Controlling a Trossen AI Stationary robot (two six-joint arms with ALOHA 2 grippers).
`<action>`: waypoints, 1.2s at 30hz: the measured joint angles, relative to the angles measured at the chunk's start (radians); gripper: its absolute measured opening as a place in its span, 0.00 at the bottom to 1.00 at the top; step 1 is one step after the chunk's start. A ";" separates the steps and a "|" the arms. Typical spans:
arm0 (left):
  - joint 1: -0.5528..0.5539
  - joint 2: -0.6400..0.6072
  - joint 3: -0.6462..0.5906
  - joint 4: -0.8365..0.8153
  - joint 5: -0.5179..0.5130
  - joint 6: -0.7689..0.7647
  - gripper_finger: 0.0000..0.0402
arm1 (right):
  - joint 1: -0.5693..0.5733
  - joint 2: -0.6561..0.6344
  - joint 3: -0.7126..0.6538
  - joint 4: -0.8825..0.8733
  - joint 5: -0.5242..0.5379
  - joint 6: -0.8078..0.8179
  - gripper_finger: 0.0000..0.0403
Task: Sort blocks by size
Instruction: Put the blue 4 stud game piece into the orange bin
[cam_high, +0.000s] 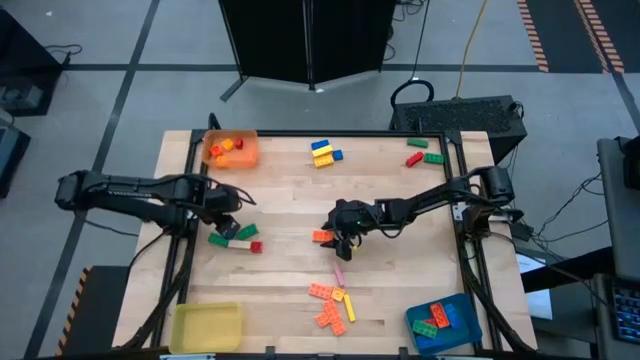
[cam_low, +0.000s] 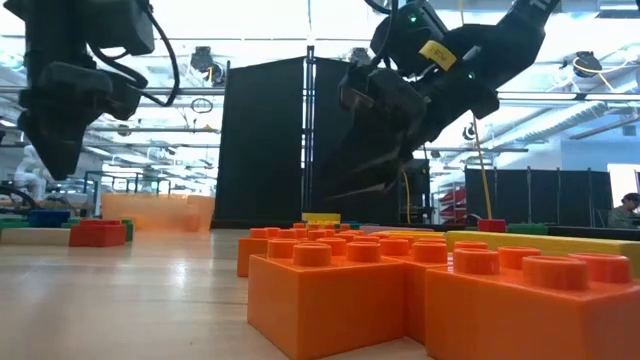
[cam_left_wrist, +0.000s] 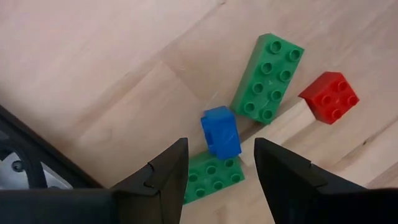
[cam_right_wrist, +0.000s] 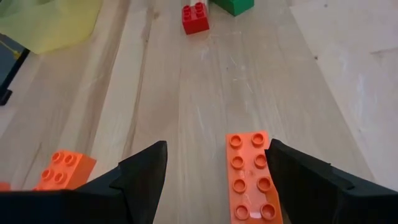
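My left gripper (cam_high: 228, 222) points down, open, over a cluster of blocks at the table's left. A small blue block (cam_left_wrist: 221, 132) lies just past its fingertips. The blue block leans on a green block (cam_left_wrist: 211, 177), beside a long green block (cam_left_wrist: 268, 78), a red square block (cam_left_wrist: 329, 96) and a pale bar (cam_left_wrist: 283, 124). My right gripper (cam_high: 340, 238) stands open at mid-table, slanting down over a long orange block (cam_right_wrist: 252, 177). That block lies flat on the wood between the fingers' lines. It is nearer one finger (cam_right_wrist: 311, 180), and I see no touch.
An orange tray (cam_high: 250, 155) holding blocks stands far left, a yellow tray (cam_high: 207, 325) near left, and a blue tray (cam_high: 470, 318) with blocks near right. Loose blocks lie at the far edge (cam_high: 323, 152) (cam_high: 423, 155). An orange heap (cam_high: 332, 305) lies near the front.
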 joint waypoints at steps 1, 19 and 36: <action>-0.009 0.000 0.000 0.004 -0.003 -0.005 0.46 | 0.000 0.000 0.000 0.001 0.000 0.000 0.66; -0.207 0.133 0.000 0.073 -0.099 -0.138 0.46 | 0.011 -0.001 0.000 0.003 -0.005 0.001 0.66; -0.237 0.256 0.000 0.072 -0.149 -0.137 0.46 | 0.012 -0.001 -0.001 0.003 -0.006 0.008 0.66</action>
